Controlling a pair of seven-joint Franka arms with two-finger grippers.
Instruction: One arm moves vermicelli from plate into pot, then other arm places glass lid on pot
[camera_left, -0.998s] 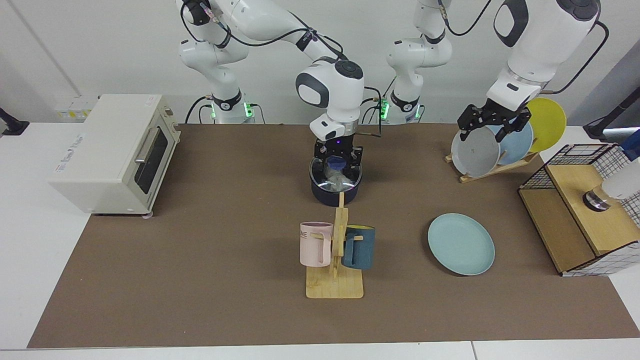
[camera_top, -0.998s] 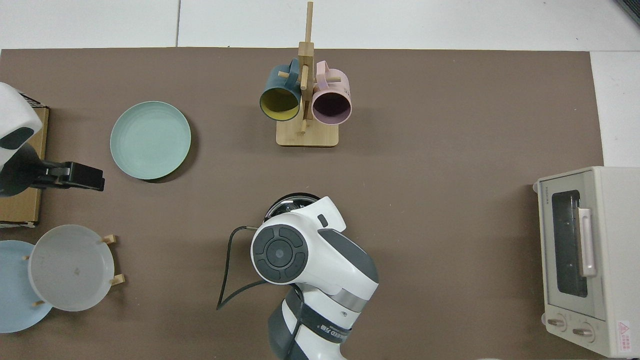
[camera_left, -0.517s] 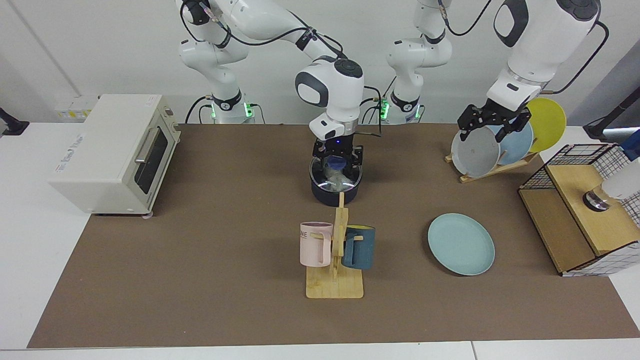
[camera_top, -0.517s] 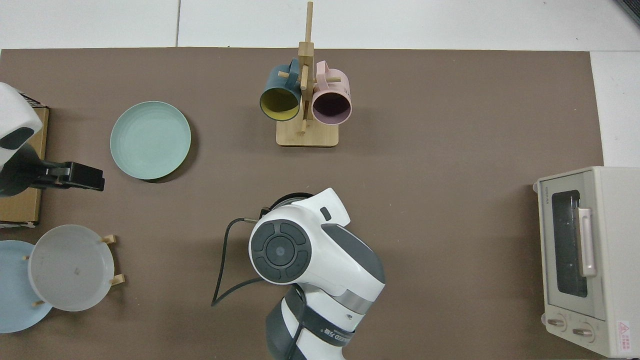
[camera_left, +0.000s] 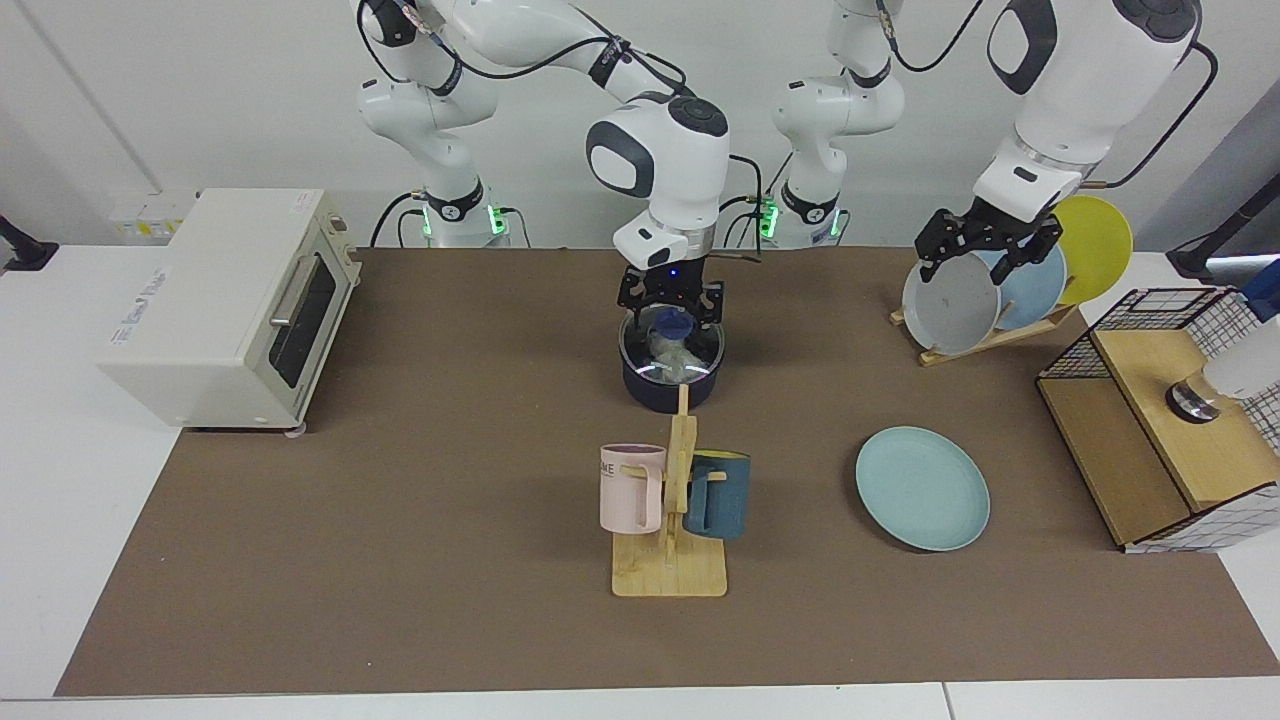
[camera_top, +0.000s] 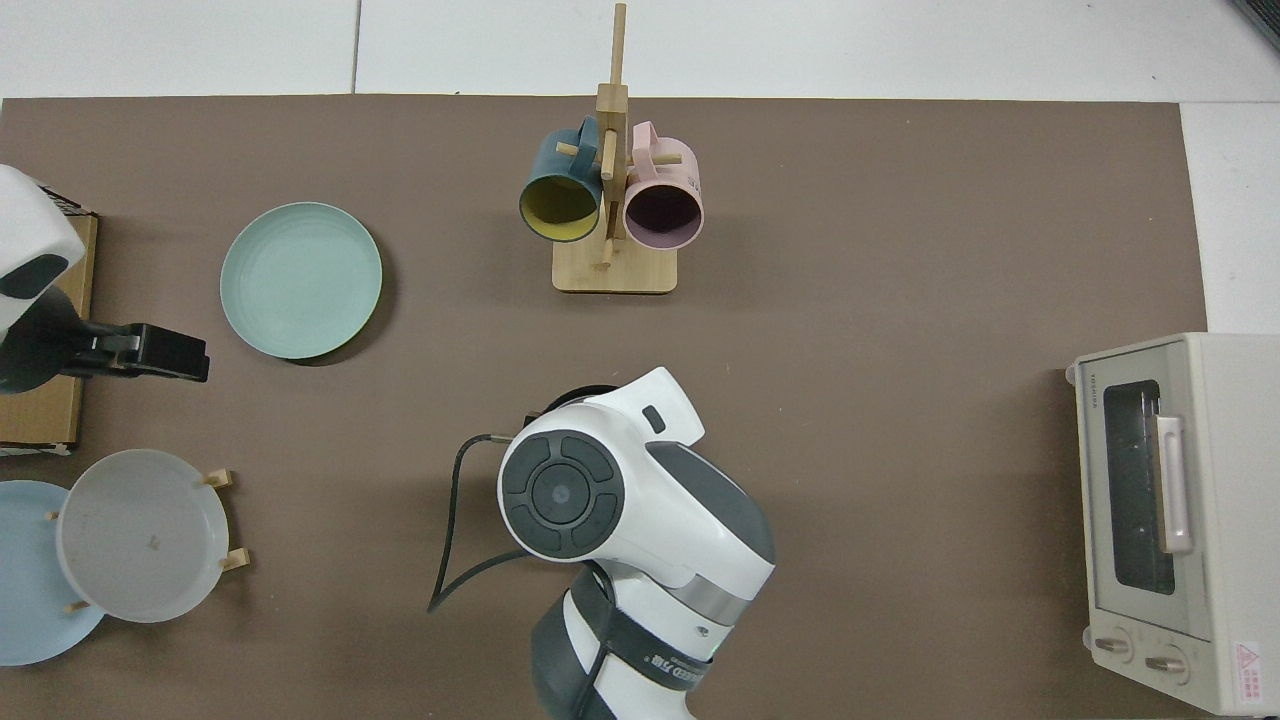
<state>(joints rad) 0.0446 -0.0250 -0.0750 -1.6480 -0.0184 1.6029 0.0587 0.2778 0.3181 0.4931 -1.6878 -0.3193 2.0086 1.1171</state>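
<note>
Take the pot (camera_left: 668, 375) as the marker, mid-mat. Nearest the facing camera, in front of the pot, stands a wooden mug stand (camera_left: 672, 540) with a pink mug (camera_left: 630, 488) and a dark teal mug (camera_left: 717, 494) hung either side of its post. To the pot's right in that view and nearer the camera, the aqua plate (camera_left: 922, 487) lies flat on the brown mat (camera_left: 400, 560), nothing on it.

The pot itself carries the glass lid (camera_left: 672, 350) on its rim, and through the glass the whitish vermicelli (camera_left: 672, 358) shows inside. Directly above the pot hangs the right gripper (camera_left: 670, 310), its fingers spread apart on either side of the blue knob and not clamping it. From overhead that arm's wrist covers nearly all of the pot (camera_top: 570, 398).

Far to the pot's left in the facing view sits a cream toaster oven (camera_left: 225, 305). Behind and to its right, a wooden plate rack (camera_left: 985, 335) holds grey, pale blue and yellow plates; the left gripper (camera_left: 985, 245) waits high up, nearer the facing camera than they are, fingers parted, holding nothing.
</note>
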